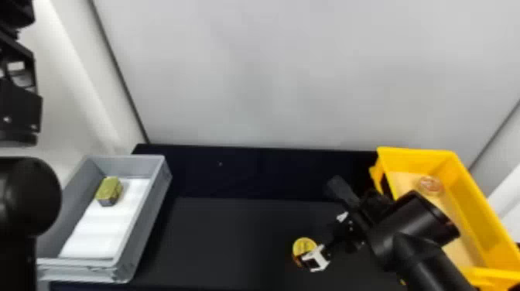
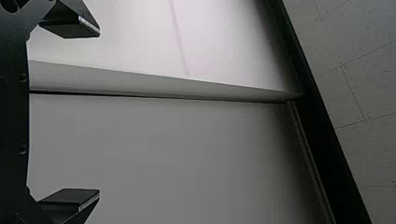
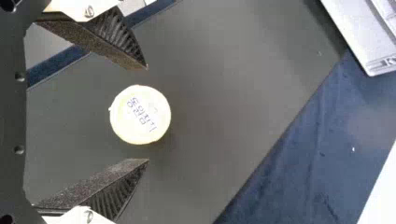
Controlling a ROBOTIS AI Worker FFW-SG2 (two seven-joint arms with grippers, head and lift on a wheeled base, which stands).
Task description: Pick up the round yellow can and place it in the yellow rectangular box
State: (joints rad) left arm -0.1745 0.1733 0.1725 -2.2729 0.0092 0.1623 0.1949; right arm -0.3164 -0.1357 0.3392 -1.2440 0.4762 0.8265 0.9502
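Over the black tabletop [image 1: 232, 240], right gripper [image 1: 316, 243] wide open near the round yellow can [image 1: 303, 245], nothing gripped, left arm [image 1: 27, 197] at the left, empty fingers [image 2: 70, 198] far apart

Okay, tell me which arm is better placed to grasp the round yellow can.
Right, I'd say: the right gripper has its open fingers on either side of the can, and the yellow box is on that side too. The left gripper faces a wall.
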